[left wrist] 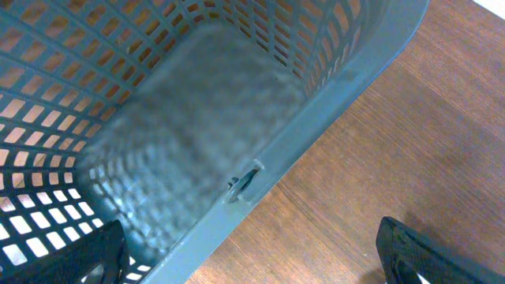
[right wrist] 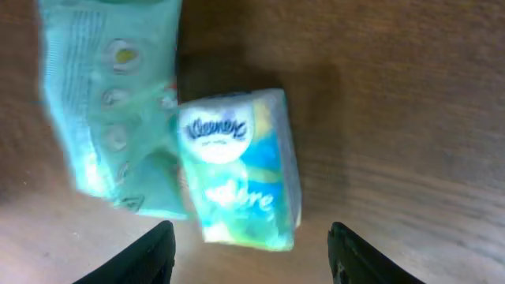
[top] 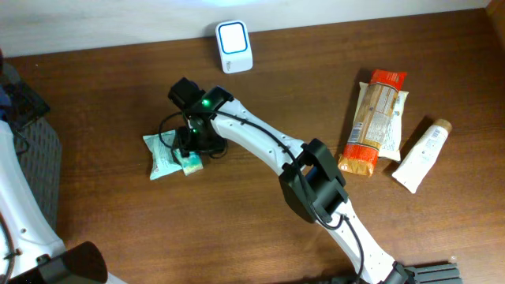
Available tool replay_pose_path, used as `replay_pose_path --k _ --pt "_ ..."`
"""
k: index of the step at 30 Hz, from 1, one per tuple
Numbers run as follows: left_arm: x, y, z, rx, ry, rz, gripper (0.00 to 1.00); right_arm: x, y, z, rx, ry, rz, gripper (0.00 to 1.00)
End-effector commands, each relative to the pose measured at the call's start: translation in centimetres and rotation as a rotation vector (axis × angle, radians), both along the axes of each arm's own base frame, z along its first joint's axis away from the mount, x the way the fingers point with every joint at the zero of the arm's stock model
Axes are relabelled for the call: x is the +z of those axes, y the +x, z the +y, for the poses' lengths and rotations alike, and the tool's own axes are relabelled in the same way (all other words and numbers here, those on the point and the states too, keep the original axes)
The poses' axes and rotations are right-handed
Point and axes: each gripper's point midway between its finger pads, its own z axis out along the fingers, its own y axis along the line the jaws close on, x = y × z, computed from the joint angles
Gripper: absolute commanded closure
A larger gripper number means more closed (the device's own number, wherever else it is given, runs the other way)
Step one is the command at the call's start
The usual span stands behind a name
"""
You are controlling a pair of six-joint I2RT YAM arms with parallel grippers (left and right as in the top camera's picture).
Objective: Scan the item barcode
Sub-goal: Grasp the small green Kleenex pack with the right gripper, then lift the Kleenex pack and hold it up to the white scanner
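Left wrist view, grey basket (left wrist: 316, 130) below wide-open left gripper (left wrist: 248, 264), right gripper (right wrist: 252, 256) parted, empty, over tissue pack (right wrist: 241, 170)

Overhead view evenly lit and sharp, soft shadow beneath right arm (top: 260, 142), green light (top: 207, 102) glowing, basket (left wrist: 331, 110) floor out of focus in left wrist view, tissue pack (right wrist: 237, 170) blurred in right wrist view, pale glare lower left there.

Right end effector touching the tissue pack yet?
Apart. In the right wrist view the right end effector stands open around the tissue pack, with bare table showing between the pack and each finger.
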Motion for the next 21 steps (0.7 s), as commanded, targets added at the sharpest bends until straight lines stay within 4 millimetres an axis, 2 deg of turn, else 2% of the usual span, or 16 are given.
replay_pose_path --k 1,5,8,10,11,14,16,17,18,20,21 --pt "0.5 -0.1 0.2 0.008 0.009 -0.012 0.01 -4.3 -2.4 0.1 0.025 0.01 0.112 0.4" --pt "0.5 -0.1 0.2 0.008 0.009 -0.012 0.01 -4.3 -2.1 0.9 0.043 0.058 0.102 0.47" --pt "0.5 -0.1 0.2 0.008 0.009 -0.012 0.01 -4.3 -2.0 1.1 0.046 0.063 0.096 0.76" --pt "0.5 -0.1 0.2 0.008 0.009 -0.012 0.01 -4.2 -2.1 1.2 0.073 0.076 0.092 0.92" --pt "0.5 -0.1 0.2 0.008 0.009 -0.012 0.01 -4.1 -2.2 1.3 0.089 0.085 0.094 0.96" --pt "0.5 -0.1 0.2 0.008 0.009 -0.012 0.01 -3.0 -2.7 1.7 0.157 0.134 0.098 0.96" --pt "0.5 -0.1 0.2 0.008 0.009 -0.012 0.01 -0.4 -2.0 1.3 0.202 0.167 0.058 0.96" --pt "0.5 -0.1 0.2 0.008 0.009 -0.012 0.01 2.1 -1.2 0.1 0.221 0.176 0.022 0.96" --pt "0.5 -0.1 0.2 0.008 0.009 -0.013 0.01 3.2 -0.6 -1.0 0.214 0.156 0.006 0.96" --pt "0.5 -0.1 0.2 0.008 0.009 -0.012 0.01 4.3 0.5 -4.6 0.153 0.059 -0.003 0.96" --pt "0.5 -0.1 0.2 0.008 0.009 -0.013 0.01 4.4 1.1 -7.3 0.114 -0.025 -0.001 0.96"
